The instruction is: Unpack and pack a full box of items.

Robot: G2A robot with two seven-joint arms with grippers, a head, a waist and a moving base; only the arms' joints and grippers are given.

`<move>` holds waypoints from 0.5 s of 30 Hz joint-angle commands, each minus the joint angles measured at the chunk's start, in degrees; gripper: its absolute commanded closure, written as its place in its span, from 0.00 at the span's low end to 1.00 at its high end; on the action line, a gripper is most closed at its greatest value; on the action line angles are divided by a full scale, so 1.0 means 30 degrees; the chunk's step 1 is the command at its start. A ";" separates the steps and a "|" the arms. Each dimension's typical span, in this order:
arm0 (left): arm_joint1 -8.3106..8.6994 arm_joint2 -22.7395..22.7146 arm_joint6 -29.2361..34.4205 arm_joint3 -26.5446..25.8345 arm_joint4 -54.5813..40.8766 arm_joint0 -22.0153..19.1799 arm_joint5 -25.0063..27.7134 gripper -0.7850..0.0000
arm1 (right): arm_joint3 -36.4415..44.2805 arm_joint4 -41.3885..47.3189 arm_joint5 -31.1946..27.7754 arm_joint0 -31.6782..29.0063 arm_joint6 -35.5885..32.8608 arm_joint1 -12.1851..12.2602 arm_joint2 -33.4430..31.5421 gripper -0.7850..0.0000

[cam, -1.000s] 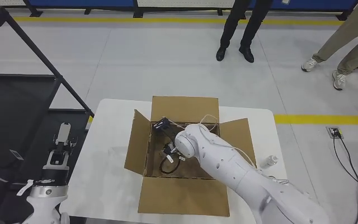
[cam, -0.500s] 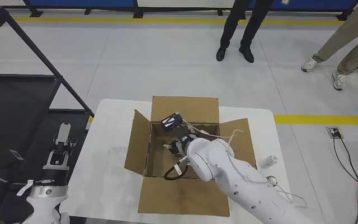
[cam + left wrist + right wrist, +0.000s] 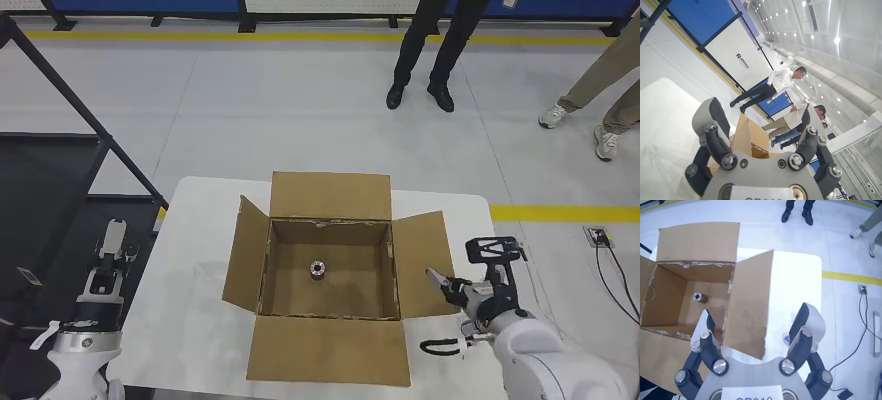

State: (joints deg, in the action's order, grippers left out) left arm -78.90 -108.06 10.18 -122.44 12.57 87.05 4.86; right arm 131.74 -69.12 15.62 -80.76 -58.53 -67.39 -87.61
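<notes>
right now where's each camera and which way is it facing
top view: above the arms, looking down on cardboard box, left gripper, right gripper
left wrist view: wrist-mounted, tilted up past box to ceiling; left gripper open
right wrist view: wrist-mounted, down into box at metal cylinder; right gripper open
shared: box in all three

The right gripper [image 3: 755, 308] is leaving the box [image 3: 330, 195], open; the black cable [image 3: 438, 347] is now lying on the table [image 3: 200, 260].
</notes>
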 commanded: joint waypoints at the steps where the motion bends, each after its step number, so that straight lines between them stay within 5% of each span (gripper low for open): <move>1: 0.0000 0.0000 0.0000 0.0000 0.0000 0.0000 0.0000 0.00 | 0.0068 0.1038 -0.0750 -0.1504 0.0119 0.0047 -0.1400 0.00; 9: 0.0000 0.0000 0.0000 0.0000 0.0000 0.0000 0.0000 0.00 | -0.1592 0.5052 -0.3634 -0.4803 0.1041 0.0123 -0.4981 0.00; 15: 0.0000 0.0000 0.0000 0.0000 0.0000 0.0000 0.0000 0.00 | -0.3735 0.6313 -0.4809 -0.4558 0.0411 0.0243 -0.5462 0.00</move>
State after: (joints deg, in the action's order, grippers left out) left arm -78.90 -108.06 10.18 -122.44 12.57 87.05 4.86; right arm 121.59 -50.25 1.34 -95.02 -56.63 -66.73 -104.37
